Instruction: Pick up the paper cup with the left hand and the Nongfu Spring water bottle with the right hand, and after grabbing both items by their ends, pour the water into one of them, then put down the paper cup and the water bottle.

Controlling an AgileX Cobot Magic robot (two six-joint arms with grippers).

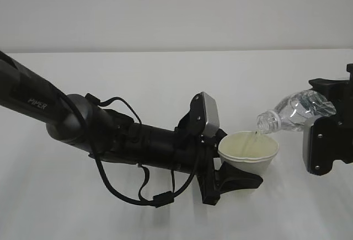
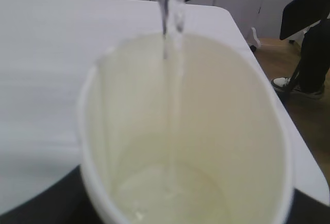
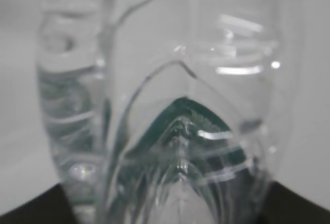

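left gripper (image 1: 242, 176) grasps the cup (image 1: 249, 153) low on its wall, fingers above the base, clear of the table (image 1: 165, 74). cup sits at the gripper's tip, long axis near upright, mouth up with a slight lean; rim squeezed to an oval in the left wrist view (image 2: 185, 131).

right gripper (image 1: 325, 135) clenched on the rear of the bottle (image 1: 292, 111). bottle's long axis lies close to level, tipped down a little, open neck pointing away from that gripper toward the left one, base end buried in the jaws. neck hangs just above the cup's far rim, not touching.

water (image 2: 166, 23) falls as a thin stream from neck into cup; shallow pool on the cup floor.

right wrist view: crumpled clear wall of the bottle fills the frame, green label (image 3: 180, 116) behind it.
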